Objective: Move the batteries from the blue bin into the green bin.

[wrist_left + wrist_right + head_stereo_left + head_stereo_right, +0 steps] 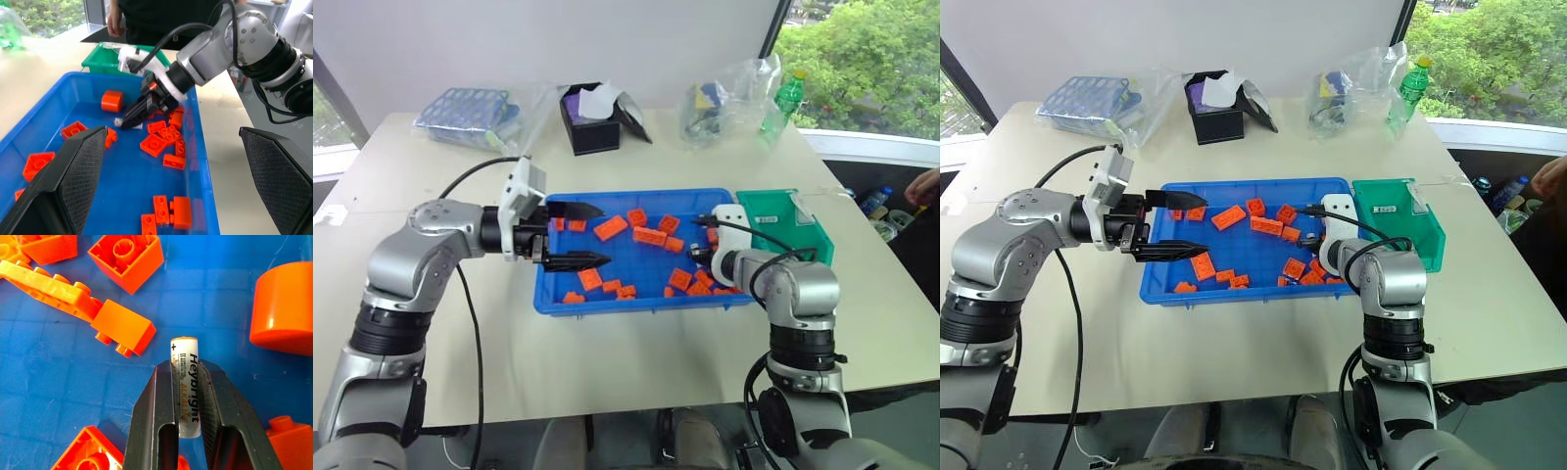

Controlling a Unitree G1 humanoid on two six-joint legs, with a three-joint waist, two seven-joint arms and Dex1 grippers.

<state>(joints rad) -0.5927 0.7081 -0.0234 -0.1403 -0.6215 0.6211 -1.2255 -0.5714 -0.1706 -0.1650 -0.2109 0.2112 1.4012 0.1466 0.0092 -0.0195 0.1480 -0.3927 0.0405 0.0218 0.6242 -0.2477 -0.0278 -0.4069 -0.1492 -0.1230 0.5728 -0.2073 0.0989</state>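
On a pale beige tabletop (626,343), a wide, shallow bright-blue plastic bin (636,299) lies strewn with orange toy bricks (611,228), and a small, deep green plastic bin with a white label (781,227) stands touching its right end. The left pincer (579,235) hangs over the blue bin's left end, its two black fingers spread wide and holding nothing. The right pincer (188,382) reaches down into the blue bin's right end, its fingers closed on either side of a small silver-grey cylindrical battery printed with black lettering (185,382); the battery lies low against the blue floor, with its plus end poking out past the fingertips.

The risks from here, by judgement: the smooth round cell may slip or roll out of the pinch as it is lifted, being gripped along its sides only. An orange cylinder block (283,313) and a flat orange brick (122,328) sit near the fingertips and could be nudged or dragged along. The green bin's near wall stands higher than the blue rim, so a low carry could knock the battery loose against it.
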